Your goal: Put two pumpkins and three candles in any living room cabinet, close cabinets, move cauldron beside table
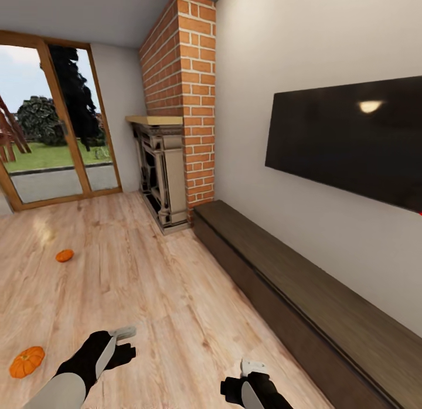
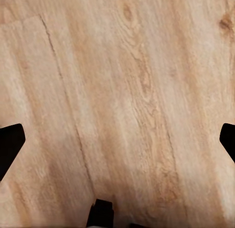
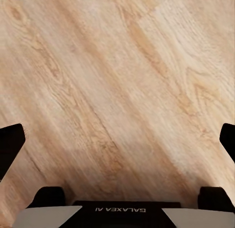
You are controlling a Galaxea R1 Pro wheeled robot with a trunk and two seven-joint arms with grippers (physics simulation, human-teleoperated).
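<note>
Two orange pumpkins lie on the wood floor at the left, the smaller pumpkin (image 1: 64, 255) farther off and the larger pumpkin (image 1: 27, 362) close to my left arm. The long low dark-brown cabinet (image 1: 305, 286) runs along the right wall with its fronts shut. My left gripper (image 1: 122, 340) hangs open over bare floor to the right of the larger pumpkin; in the left wrist view the left gripper (image 2: 117, 145) holds nothing. My right gripper (image 1: 253, 375) is open and empty too, a short way left of the cabinet, with planks under the right gripper (image 3: 117, 145). The candles, cauldron and table are out of view.
A pale ornate fireplace (image 1: 161, 174) stands under a brick chimney (image 1: 181, 87) at the cabinet's far end. A black TV (image 1: 351, 139) hangs on the wall above the cabinet. Glass doors (image 1: 53, 122) fill the far left wall.
</note>
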